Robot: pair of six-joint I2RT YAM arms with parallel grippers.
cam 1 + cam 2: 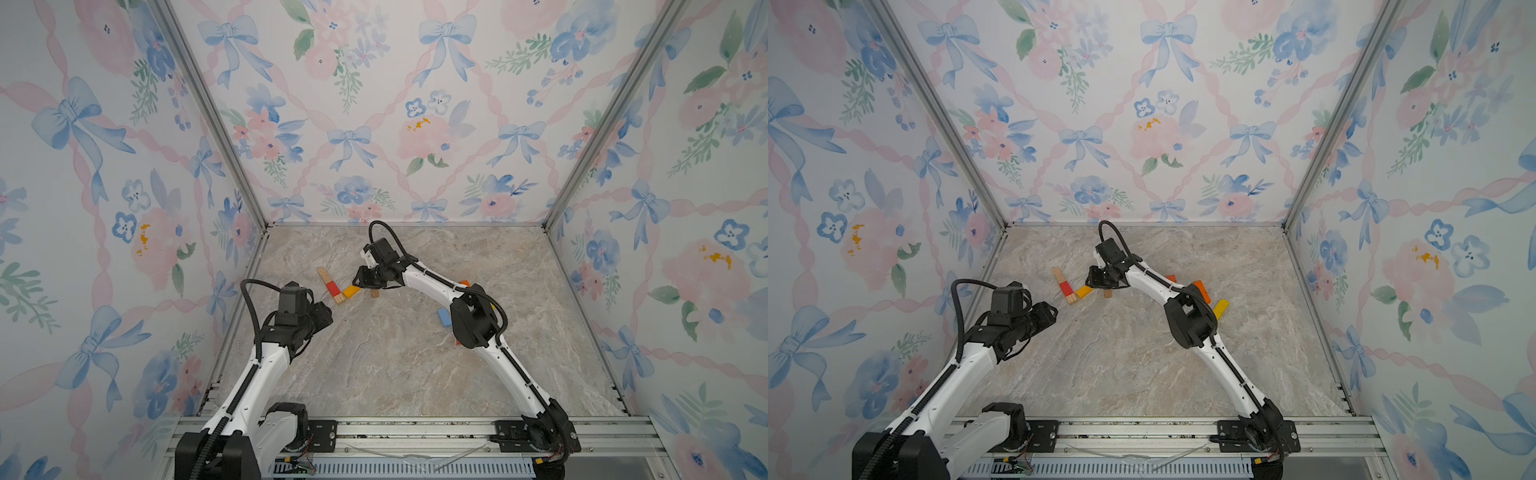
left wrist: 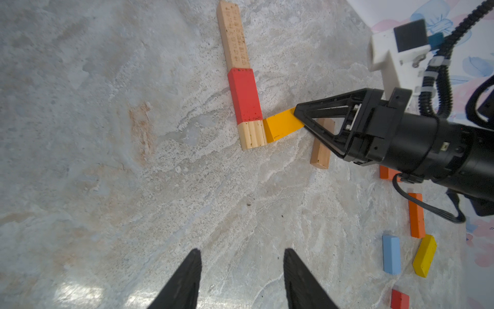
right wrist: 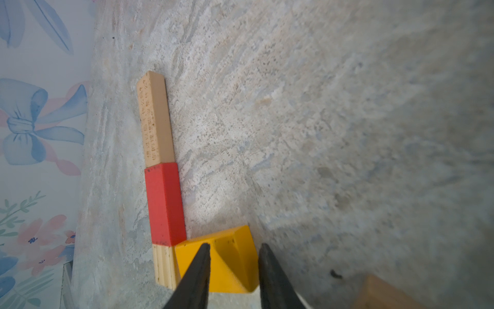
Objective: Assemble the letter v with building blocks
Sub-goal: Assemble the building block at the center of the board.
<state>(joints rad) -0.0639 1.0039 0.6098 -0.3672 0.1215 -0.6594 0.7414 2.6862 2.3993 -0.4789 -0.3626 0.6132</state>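
A straight row of three building blocks lies left of centre: a long natural-wood bar [image 2: 234,34], a red block [image 2: 244,95] and a short pale wood block [image 2: 252,133]. A yellow-orange block [image 2: 280,125] branches off from the pale block's end and looks tilted. My right gripper [image 3: 234,244] straddles this yellow-orange block [image 3: 230,262], one finger over its top, the other at its edge. Whether the fingers press on it does not show. A small wood block [image 2: 322,152] lies under the right gripper [image 1: 358,279]. My left gripper [image 2: 242,251] hovers open over bare table, nearer the front than the row, holding nothing.
Loose blocks lie at the right beside the right arm: an orange bar [image 2: 416,214], a light blue block [image 2: 391,254], a yellow block [image 2: 425,255] and a red one [image 2: 399,299]. The right arm [image 1: 473,316] hides part of this group in both top views. Floral walls enclose the marbled table [image 1: 395,365].
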